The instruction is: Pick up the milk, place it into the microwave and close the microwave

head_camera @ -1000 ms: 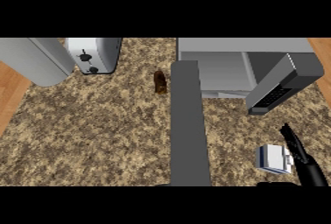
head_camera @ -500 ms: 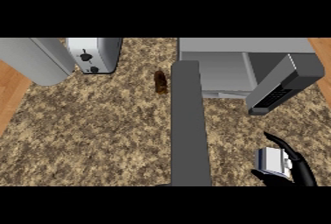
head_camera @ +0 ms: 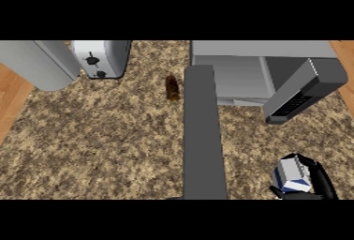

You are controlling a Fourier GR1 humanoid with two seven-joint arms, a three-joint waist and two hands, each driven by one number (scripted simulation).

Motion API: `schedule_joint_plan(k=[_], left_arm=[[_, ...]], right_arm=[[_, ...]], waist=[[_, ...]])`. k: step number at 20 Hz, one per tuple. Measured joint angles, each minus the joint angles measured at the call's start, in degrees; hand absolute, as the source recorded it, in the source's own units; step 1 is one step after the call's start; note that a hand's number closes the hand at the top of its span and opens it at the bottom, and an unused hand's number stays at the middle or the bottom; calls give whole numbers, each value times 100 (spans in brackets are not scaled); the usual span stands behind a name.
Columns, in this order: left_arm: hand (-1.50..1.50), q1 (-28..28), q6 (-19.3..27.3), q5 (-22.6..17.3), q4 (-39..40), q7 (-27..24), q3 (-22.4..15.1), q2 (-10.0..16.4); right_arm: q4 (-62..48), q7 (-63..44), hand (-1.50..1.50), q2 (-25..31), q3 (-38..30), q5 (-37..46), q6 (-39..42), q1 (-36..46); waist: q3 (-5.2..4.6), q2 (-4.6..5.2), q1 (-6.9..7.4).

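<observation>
The speckled brown bench (head_camera: 104, 140) fills nearly everything below me, with a strip of wooden floor (head_camera: 10, 108) along its left side.

At the far right stands the microwave (head_camera: 242, 75), a grey box with its front open. Its control panel, with the dark keypad, is the slanted part on its right.

The microwave's open door, a long grey slab, runs straight up from the lower edge through the middle of the bench. Its far end lies against the microwave's left front corner. My left hand does not show, so I cannot tell how its fingers stand.

In the far left corner sits a large smooth grey shape (head_camera: 34, 63) that I cannot name. A toaster (head_camera: 104, 56) with two dark knobs on its front stands just beside it, on its right.

My right hand (head_camera: 319, 178) is low at the right, close to the lower edge. Its black fingers are curled round the milk (head_camera: 291, 176), a white and blue carton held in my grip. It sits near my side of the bench, below the control panel and well apart from the microwave's cavity.

Smallest is a brown bottle (head_camera: 172, 87), standing between the toaster and the microwave, just left of the microwave's open door.
</observation>
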State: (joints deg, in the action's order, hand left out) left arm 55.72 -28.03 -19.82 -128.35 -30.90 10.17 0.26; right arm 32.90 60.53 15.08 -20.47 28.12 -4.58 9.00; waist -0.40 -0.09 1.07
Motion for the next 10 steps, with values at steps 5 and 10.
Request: schedule_joint_plan(k=[5,10], left_arm=[[-150,-62,-25,-15,44,21,-13,5],[-150,-123,-135,-191,59,127,71,94]], right_arm=[[-555,-62,150,-97,19,192,-450,567],[-972,-141,150,-334,-46,222,-764,1261]], waist=[[6,29,36],[17,49,87]])
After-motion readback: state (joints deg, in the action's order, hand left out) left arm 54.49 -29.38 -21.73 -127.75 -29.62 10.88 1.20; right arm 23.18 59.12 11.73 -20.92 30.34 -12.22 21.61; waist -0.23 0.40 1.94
